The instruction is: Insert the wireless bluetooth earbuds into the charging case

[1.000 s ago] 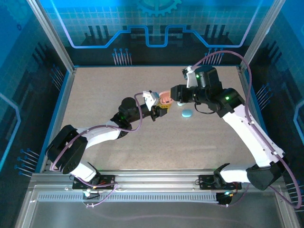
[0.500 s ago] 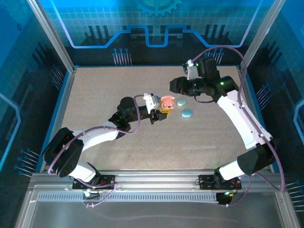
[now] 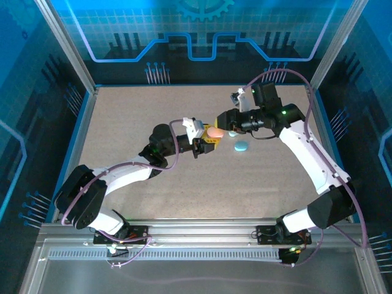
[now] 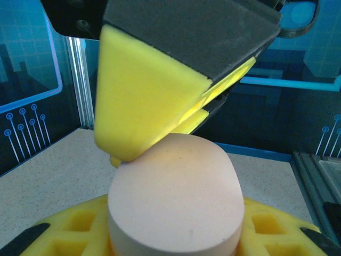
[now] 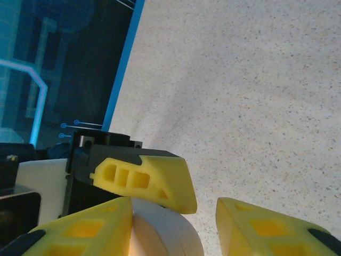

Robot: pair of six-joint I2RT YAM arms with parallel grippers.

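While the left gripper [image 3: 209, 143] clamped the pink charging case [image 4: 176, 192] steady, the half-open, empty right gripper [image 5: 174, 216] touched its lid.

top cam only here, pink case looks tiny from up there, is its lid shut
observer: yes, the left wrist view shows the pink case closed with a smooth top, clamped in the left gripper.
operator: anything pressing on it
observer: one finger of the right gripper touches the lid's rim.
operator: and its second finger
observer: in the right wrist view the second finger is off to the side over bare table, jaws apart.
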